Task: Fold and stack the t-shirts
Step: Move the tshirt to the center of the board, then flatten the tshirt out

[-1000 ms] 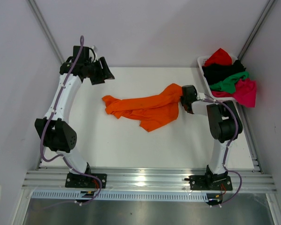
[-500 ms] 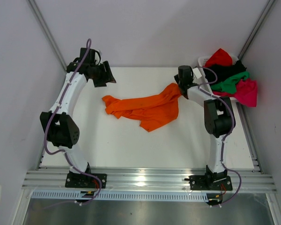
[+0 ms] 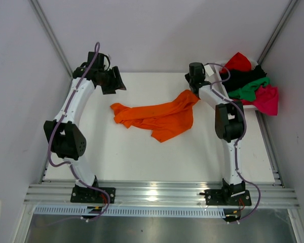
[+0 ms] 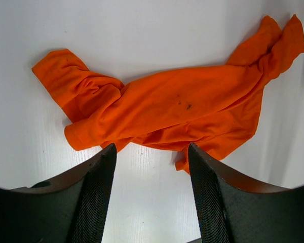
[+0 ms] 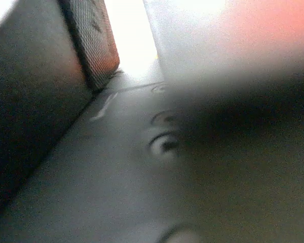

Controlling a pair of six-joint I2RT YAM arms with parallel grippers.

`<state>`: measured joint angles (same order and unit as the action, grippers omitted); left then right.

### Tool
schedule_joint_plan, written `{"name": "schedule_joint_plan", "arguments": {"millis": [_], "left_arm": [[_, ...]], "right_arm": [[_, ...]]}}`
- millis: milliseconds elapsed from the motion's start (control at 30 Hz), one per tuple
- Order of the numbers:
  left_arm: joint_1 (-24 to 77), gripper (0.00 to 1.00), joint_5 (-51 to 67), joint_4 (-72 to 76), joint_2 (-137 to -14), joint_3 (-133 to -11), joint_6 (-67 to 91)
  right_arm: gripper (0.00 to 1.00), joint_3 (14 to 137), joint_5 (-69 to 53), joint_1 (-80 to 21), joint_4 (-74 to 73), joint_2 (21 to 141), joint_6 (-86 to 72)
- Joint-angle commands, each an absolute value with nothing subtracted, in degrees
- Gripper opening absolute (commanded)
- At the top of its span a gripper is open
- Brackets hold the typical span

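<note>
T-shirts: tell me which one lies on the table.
The orange t-shirt, crumpled on the table; the red, black, green and pink ones are heaped in the white basket.

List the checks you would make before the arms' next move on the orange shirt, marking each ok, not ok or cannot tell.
1. Bright orange cloth t-shirt lies on the white table: ok.
2. Shirt spread flat for folding: not ok, bunched and twisted.
3. Left gripper open, nothing between its fingers: ok.
4. Right gripper gripping the shirt's far right corner: not ok, it is not holding the shirt.
5. Other shirts piled in the white slatted plastic basket, off the table's middle: ok.
</note>
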<state>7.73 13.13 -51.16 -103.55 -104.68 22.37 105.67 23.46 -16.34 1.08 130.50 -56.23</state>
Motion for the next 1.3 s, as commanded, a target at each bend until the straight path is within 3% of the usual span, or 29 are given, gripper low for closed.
{"name": "schedule_joint_plan", "arguments": {"millis": [0, 233, 467, 767, 1267], "left_arm": [[8.09, 0.62, 11.87, -50.98, -103.36, -106.09, 21.01], [8.09, 0.63, 12.57, -50.45, -104.41, -104.94, 21.27], [8.17, 0.63, 13.09, -50.01, -105.38, -103.98, 21.18], [8.09, 0.63, 13.62, -49.31, -104.42, -101.96, 21.09], [8.09, 0.63, 11.86, -49.75, -103.01, -101.51, 20.30]], "right_arm": [[0.27, 102.15, 23.03, -17.75, -4.38, 125.34, -58.62], [0.40, 93.10, 22.33, -19.95, -9.92, 114.36, -57.92], [0.44, 81.41, 20.93, -21.35, -10.30, 106.70, -66.34], [0.44, 73.39, 22.15, -22.68, -4.66, 110.47, -79.53], [0.43, 80.24, 22.67, -22.24, -2.11, 117.33, -76.73]]}}
